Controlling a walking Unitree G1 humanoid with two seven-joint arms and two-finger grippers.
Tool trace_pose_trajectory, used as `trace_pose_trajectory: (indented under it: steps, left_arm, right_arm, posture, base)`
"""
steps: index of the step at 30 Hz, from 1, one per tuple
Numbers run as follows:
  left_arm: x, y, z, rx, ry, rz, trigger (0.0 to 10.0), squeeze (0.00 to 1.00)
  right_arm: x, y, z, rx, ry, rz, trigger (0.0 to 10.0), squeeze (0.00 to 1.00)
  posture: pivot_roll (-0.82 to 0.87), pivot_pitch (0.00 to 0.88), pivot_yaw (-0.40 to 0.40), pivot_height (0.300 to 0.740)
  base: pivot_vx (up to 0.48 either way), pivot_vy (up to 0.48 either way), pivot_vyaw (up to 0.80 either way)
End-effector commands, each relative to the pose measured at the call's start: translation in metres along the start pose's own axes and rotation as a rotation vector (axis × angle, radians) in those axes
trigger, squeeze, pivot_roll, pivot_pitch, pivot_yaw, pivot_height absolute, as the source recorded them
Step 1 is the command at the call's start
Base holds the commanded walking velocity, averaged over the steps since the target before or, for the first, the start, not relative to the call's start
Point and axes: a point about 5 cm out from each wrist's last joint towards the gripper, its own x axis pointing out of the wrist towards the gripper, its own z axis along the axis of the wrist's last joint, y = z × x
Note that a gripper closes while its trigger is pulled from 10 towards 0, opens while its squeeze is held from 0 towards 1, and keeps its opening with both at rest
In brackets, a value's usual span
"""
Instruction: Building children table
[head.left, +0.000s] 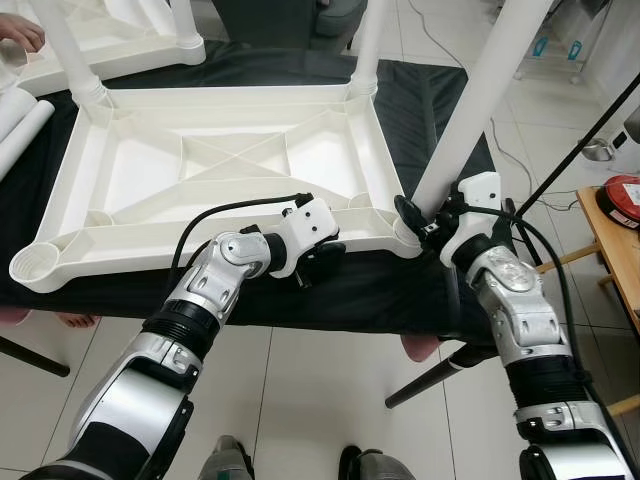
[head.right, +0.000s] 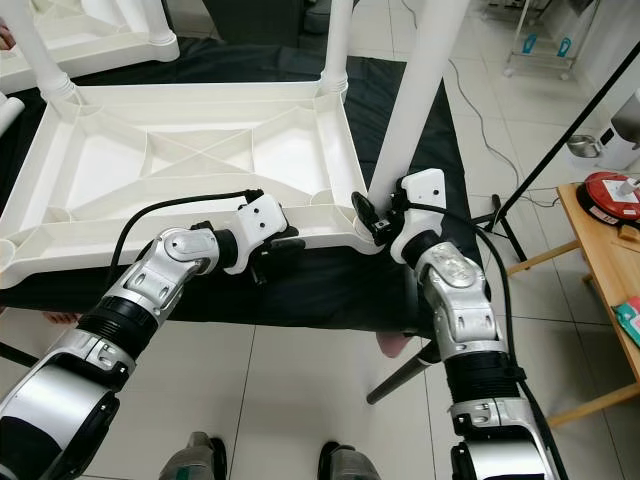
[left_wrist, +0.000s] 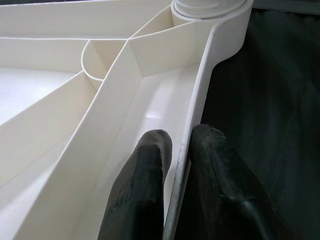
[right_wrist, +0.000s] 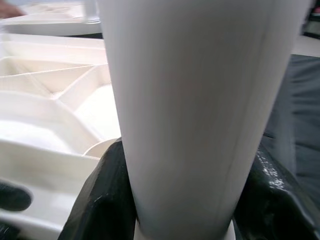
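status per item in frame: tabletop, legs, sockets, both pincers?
tabletop: upside down on black cloth, ribs up
near-right leg: standing in its corner socket, leaning slightly
two far legs: standing in their sockets
near-left socket: no leg in it
loose leg: lying at the tabletop's left
left pincer: shut on the tabletop's near rim
right pincer: shut on the near-right leg, at its base

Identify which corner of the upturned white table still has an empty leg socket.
The near-left corner socket; it stands open, while the leg in the right claw fills the near-right one.
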Motion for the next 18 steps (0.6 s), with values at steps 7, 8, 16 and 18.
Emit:
trace_pose_trajectory:
  steps: [7, 8, 16, 18]
  left_arm:
    - [0.0, -0.009, -0.01, 0.001, 0.038, -0.051, 10.0, 0.0]
    - [0.0, -0.009, -0.01, 0.001, 0.038, -0.051, 10.0, 0.0]
    - [0.0, -0.01, -0.01, -0.003, 0.035, -0.051, 10.0, 0.0]
    - [0.0, -0.01, -0.01, -0.003, 0.035, -0.051, 10.0, 0.0]
  right_arm:
    - [-0.032, -0.005, -0.074, -0.029, 0.41, -0.449, 0.0, 0.0]
    - [-0.032, -0.005, -0.074, -0.029, 0.41, -0.449, 0.0, 0.0]
    - [-0.05, 0.015, -0.079, -0.009, 0.443, -0.771, 0.0, 0.0]
    - [-0.05, 0.015, -0.079, -0.009, 0.443, -0.771, 0.0, 0.0]
  posture:
    - [0.15, 0.181, 0.003, 0.74]
    - [0.15, 0.181, 0.003, 0.74]
    - [0.15, 0.182, -0.001, 0.74]
    - [0.15, 0.182, -0.001, 0.74]
  base:
    - [0.0, 0.0, 0.0]
    - [0.0, 0.0, 0.0]
    - [0.0, 0.0, 0.0]
    - [0.0, 0.0, 0.0]
